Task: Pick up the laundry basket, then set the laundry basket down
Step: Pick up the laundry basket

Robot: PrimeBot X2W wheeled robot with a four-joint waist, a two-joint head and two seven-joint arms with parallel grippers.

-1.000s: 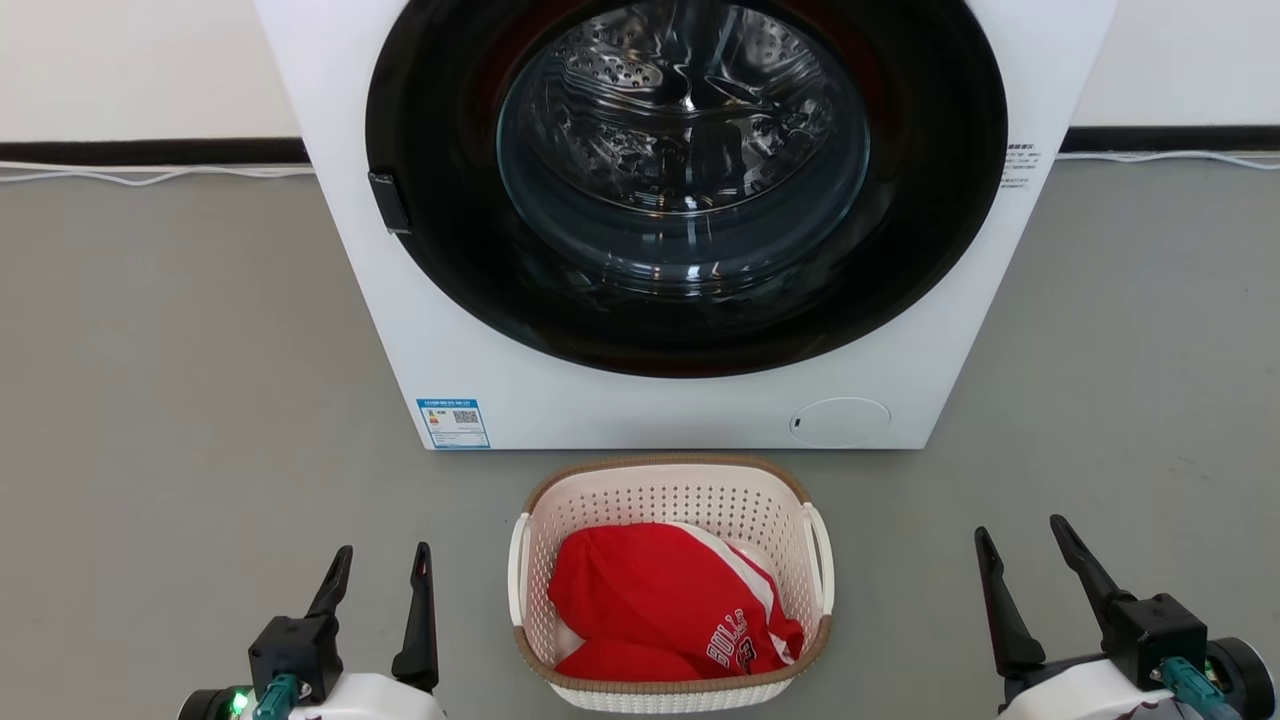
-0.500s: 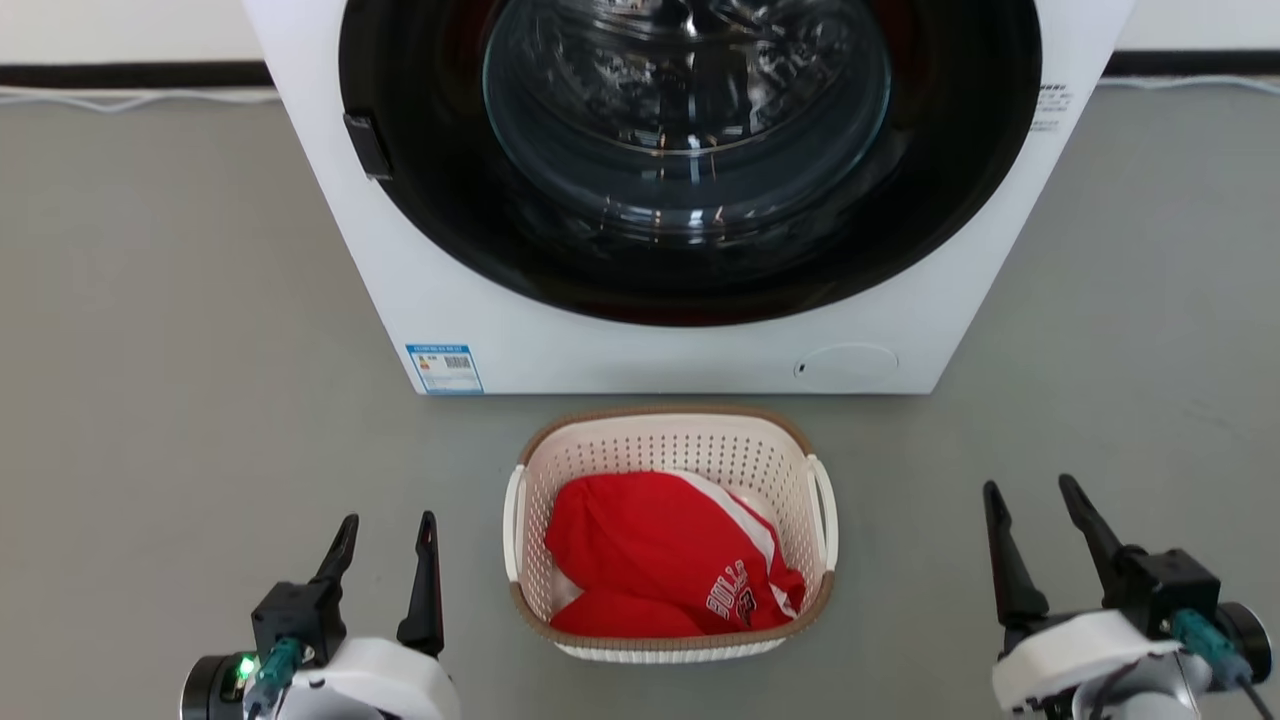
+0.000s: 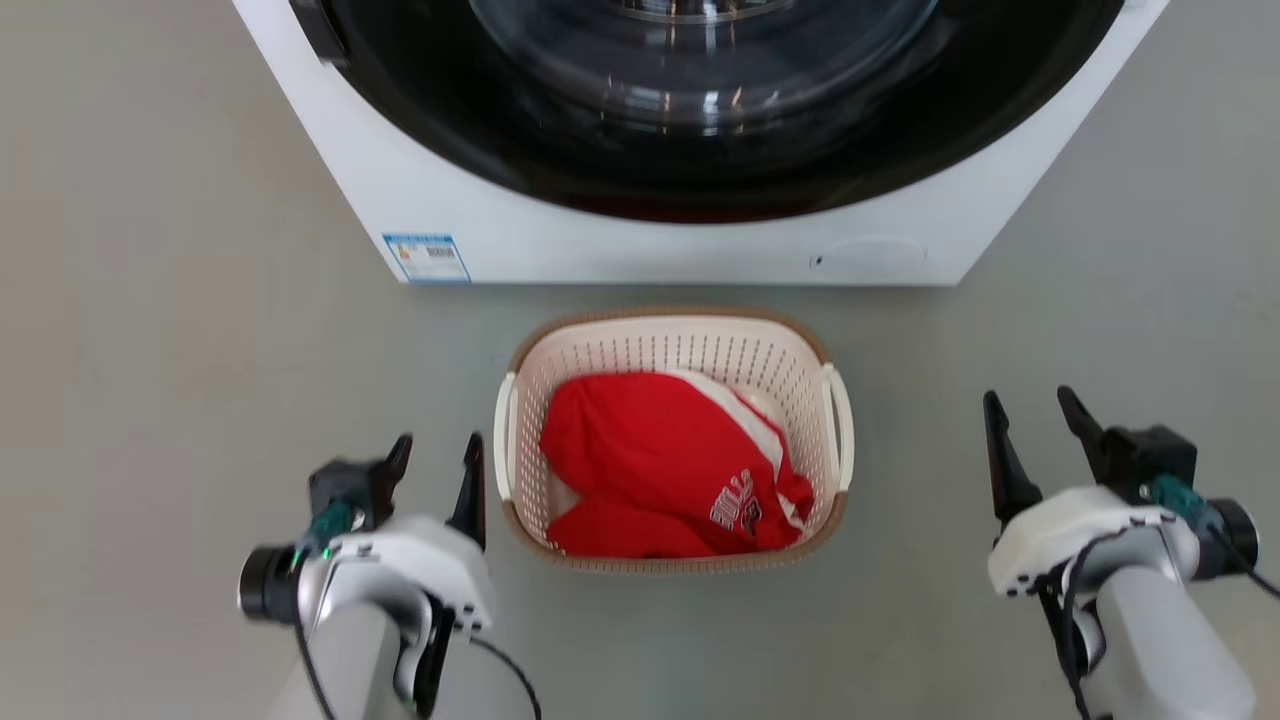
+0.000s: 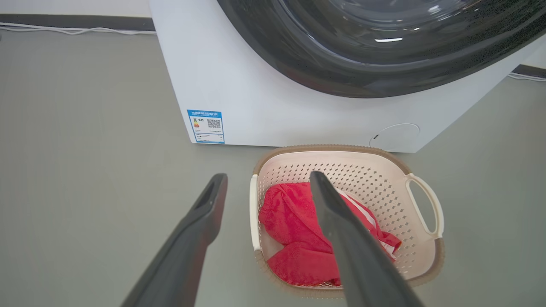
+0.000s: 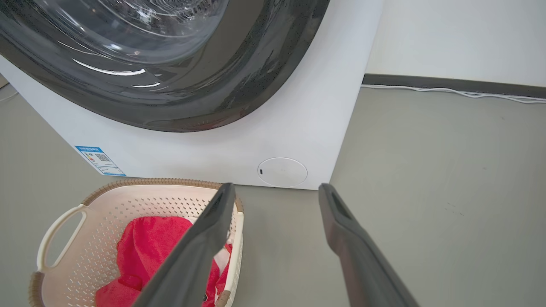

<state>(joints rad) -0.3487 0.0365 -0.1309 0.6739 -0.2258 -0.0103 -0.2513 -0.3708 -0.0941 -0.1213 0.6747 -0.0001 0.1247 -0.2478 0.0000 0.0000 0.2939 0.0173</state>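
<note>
The laundry basket stands on the grey floor just in front of the washing machine; it is cream-white, perforated, brown-rimmed, with a white handle on each side. A red garment with white trim lies inside it. My left gripper is open, its inner finger close beside the basket's left handle, apart from it. My right gripper is open, some way right of the right handle. The left wrist view shows the basket beyond my open fingers. The right wrist view has the basket at lower left.
The white washing machine with its dark round door rises directly behind the basket. A blue label sits at its lower left corner. Bare grey floor spreads to both sides. A white cable runs along the wall.
The head camera has tilted down and closer, so the basket and machine sit higher in view. Both arms have come forward, and the left gripper now lies beside the basket's left handle.
</note>
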